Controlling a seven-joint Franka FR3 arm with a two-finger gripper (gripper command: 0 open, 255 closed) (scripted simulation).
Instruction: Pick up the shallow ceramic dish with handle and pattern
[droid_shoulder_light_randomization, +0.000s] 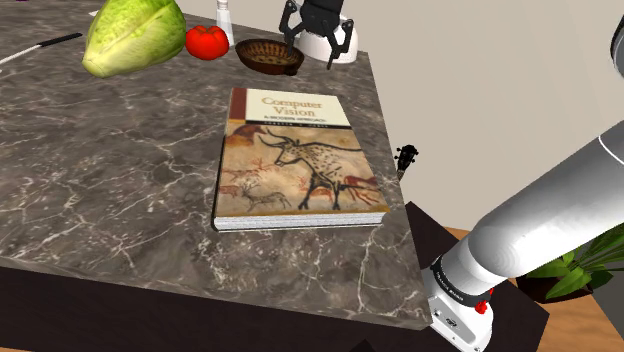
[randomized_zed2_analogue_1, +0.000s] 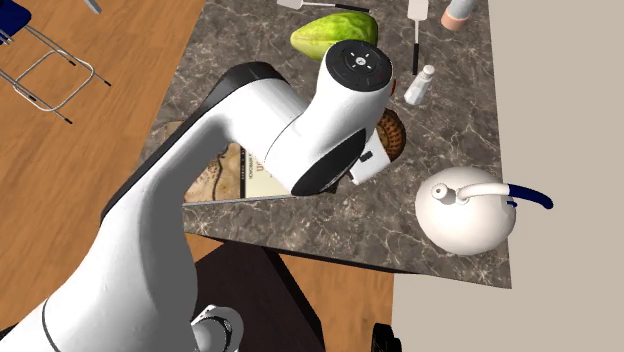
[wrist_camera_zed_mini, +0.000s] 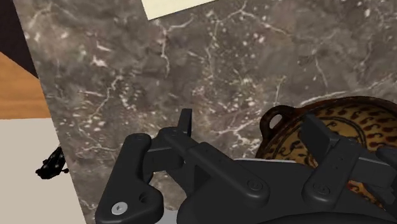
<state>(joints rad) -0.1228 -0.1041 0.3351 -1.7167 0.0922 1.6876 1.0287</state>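
Note:
The shallow brown dish (droid_shoulder_light_randomization: 268, 55) sits at the far end of the marble counter (droid_shoulder_light_randomization: 120, 180), just past the book. In the wrist view the dish (wrist_camera_zed_mini: 356, 121) shows a spotted pattern inside and a small loop handle (wrist_camera_zed_mini: 278, 117) on its rim. My black gripper (droid_shoulder_light_randomization: 318, 42) hovers open beside the dish, on the side toward the shoulder view's right. In the wrist view the gripper (wrist_camera_zed_mini: 251, 127) has its fingers apart. The handle lies between them, one finger stands over the bowl, and neither touches it. My arm hides most of the dish (randomized_zed2_analogue_1: 394, 132) in the second exterior view.
A large book (droid_shoulder_light_randomization: 295, 160) lies mid-counter. A green cabbage (droid_shoulder_light_randomization: 135, 38), a tomato (droid_shoulder_light_randomization: 207, 41), a shaker (droid_shoulder_light_randomization: 226, 20) and a spatula (droid_shoulder_light_randomization: 40, 48) stand near the dish. A white teapot (randomized_zed2_analogue_1: 465, 208) is close by the gripper. The counter edge (wrist_camera_zed_mini: 57, 146) runs near.

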